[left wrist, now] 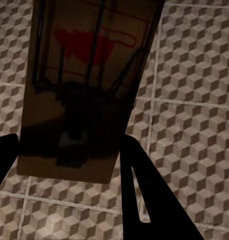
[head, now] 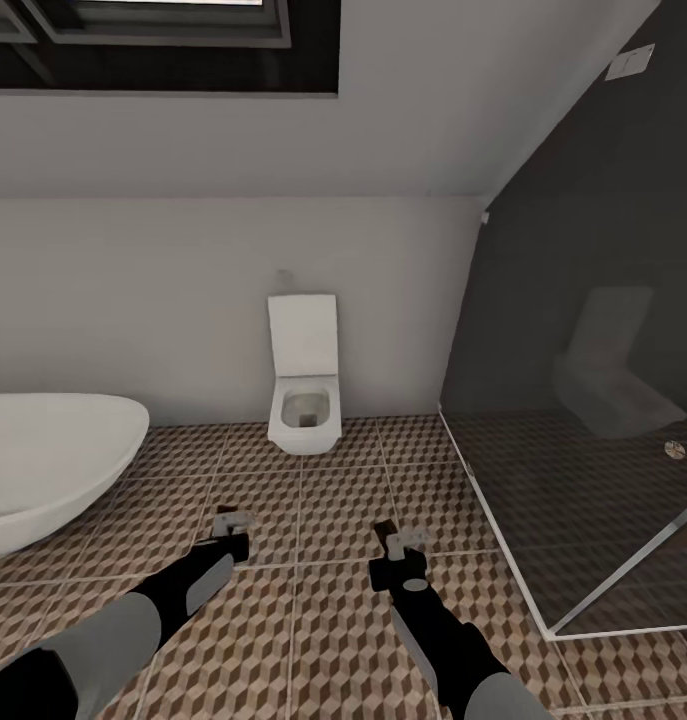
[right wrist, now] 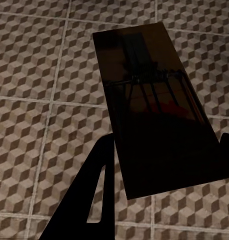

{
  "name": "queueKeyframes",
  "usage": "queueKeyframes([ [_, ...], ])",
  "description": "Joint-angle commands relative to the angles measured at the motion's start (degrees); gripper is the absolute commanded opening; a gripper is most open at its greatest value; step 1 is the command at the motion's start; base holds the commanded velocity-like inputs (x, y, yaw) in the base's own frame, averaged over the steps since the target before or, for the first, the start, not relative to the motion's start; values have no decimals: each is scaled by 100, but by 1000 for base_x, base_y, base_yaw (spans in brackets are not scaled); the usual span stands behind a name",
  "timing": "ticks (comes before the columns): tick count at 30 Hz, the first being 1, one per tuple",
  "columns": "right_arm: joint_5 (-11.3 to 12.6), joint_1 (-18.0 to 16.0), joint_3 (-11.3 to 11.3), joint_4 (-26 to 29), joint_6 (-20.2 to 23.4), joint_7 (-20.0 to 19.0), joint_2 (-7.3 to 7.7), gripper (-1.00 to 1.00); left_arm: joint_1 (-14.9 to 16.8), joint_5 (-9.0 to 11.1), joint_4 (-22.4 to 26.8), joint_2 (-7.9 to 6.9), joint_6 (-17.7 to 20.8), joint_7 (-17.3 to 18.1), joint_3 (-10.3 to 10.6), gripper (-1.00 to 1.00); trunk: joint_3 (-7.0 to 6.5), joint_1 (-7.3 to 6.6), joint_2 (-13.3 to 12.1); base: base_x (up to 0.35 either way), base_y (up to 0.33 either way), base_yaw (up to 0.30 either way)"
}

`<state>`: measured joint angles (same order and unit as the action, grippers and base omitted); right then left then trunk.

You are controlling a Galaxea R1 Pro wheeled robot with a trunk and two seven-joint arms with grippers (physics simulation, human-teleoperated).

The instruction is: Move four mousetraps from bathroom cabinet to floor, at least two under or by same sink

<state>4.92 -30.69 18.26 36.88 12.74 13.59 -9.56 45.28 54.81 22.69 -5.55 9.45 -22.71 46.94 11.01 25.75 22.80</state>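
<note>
The head view looks down over both dark, grey-sleeved arms, held out above the bathroom floor (head: 313, 620), which is laid with large square tiles printed in a brown, tan and white cube pattern with pale grout lines.

The left gripper (head: 233, 528) holds 1 flat rectangular tan wooden mousetrap (left wrist: 89, 85). In the left wrist view the board sits between the 2 dark fingers (left wrist: 149, 200), its black wire parts and red mark facing the camera, with the tiles behind it. The jaws are closed onto the board.

The right gripper (head: 403, 545) likewise clasps a second flat rectangular wooden mousetrap (right wrist: 159, 115). In the right wrist view this one looks very dark, in shadow, with thin wire parts faintly visible and a dull red patch near its middle. It slants across the tiles between the dark fingers (right wrist: 89, 200).

Ahead, a white wall-hung toilet (head: 304, 385) with its lid raised stands against the pale wall. To the left, the rounded rim of a white oval bathtub (head: 53, 450) reaches over the tiles. To the right, a dark glass shower enclosure (head: 593, 400) with a white frame reflects the toilet. A dark-framed window (head: 163, 45) sits high on the wall.
</note>
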Motion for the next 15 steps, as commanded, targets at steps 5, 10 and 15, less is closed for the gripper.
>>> queueKeyframes([
  [5, 55, -7, 42, 11, 27, 60, -2, -100, 7, 30, 738, -80, 509, -65, 47, -100, 12, 4, 12, 0, 0, 0],
  [10, 60, -7, 40, 76, 27, 56, -2, -100, 7, 30, 1043, -249, 1019, -67, 44, -100, 12, 4, 12, 0, 0, 0],
  [15, 61, -7, 41, 174, 27, 64, 14, -100, 7, 30, 1073, -310, 1083, -65, 52, -100, 12, 4, 12, 0, 0, 0],
])
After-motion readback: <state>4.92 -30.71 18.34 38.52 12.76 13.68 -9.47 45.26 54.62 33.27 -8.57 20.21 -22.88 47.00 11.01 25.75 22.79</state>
